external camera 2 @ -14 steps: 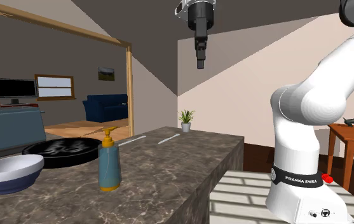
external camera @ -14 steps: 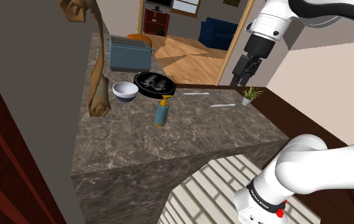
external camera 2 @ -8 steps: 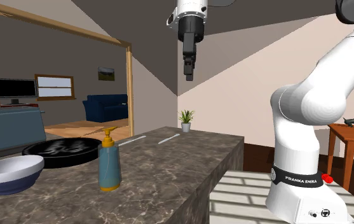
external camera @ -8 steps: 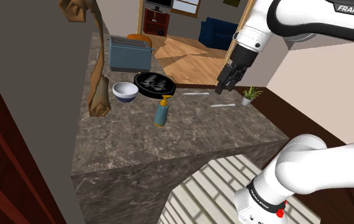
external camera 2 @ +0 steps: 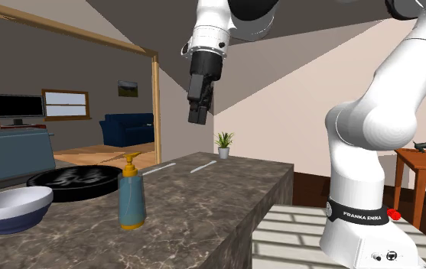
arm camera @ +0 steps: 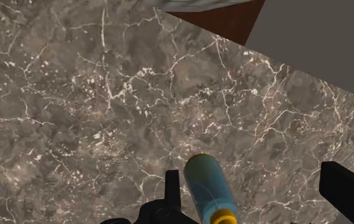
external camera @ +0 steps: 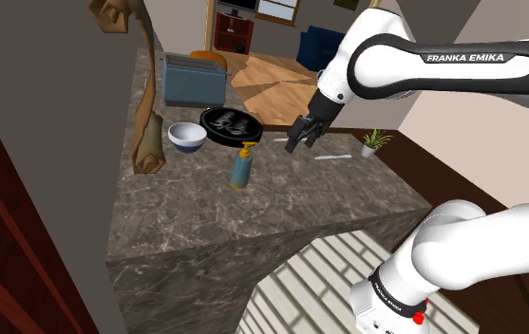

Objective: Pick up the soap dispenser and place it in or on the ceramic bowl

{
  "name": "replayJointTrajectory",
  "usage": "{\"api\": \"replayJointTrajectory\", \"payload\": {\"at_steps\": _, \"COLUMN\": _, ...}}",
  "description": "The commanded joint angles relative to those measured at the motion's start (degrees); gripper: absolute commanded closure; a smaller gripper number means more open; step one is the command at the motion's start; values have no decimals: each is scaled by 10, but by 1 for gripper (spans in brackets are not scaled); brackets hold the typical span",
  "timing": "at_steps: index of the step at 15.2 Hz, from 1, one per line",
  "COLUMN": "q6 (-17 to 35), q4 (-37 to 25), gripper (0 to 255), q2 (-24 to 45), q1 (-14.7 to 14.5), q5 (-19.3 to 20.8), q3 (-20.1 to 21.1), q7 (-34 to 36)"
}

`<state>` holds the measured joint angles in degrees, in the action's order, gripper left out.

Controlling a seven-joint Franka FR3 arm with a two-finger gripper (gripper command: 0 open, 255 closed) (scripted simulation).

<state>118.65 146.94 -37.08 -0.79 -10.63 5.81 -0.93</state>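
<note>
A blue soap dispenser (external camera: 241, 169) with a yellow pump stands upright on the dark marble counter (external camera: 281, 204); it also appears in the second exterior view (external camera 2: 132, 195). The blue-and-white bowl (external camera: 187, 136) sits behind it towards the shoulder view's left, and low at the second exterior view's left (external camera 2: 11, 208). My gripper (external camera: 295, 144) hangs in the air above the counter, to the dispenser's right in the shoulder view and well above it (external camera 2: 198, 118). In the wrist view the gripper (arm camera: 255, 188) is open. The dispenser (arm camera: 207, 188) lies far below, near one finger (arm camera: 172, 188), untouched.
A black round pan (external camera: 231, 124) lies beside the bowl and a grey toaster (external camera: 194, 79) stands behind them. A brown sculpture (external camera: 146, 123) rises at the counter's left edge. Two pale strips (external camera: 291, 140) and a small potted plant (external camera: 375, 142) lie on the counter's right side.
The arm has swung down and towards the shoulder view's left. The gripper has dropped from high above the plant to a spot closer to the dispenser. Nothing on the counter moved.
</note>
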Motion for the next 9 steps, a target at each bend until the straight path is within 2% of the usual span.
{"api": "replayJointTrajectory", "payload": {"at_steps": 1, "q6": 66, "q4": 12, "gripper": 0, "q2": 34, "q1": 0, "q5": -5, "q3": 9, "q7": 2}}
{"api": "replayJointTrajectory", "payload": {"at_steps": 9, "q6": 287, "q4": -3, "gripper": 0, "q2": 201, "q1": 6, "q5": -4, "q3": 47, "q7": 27}}
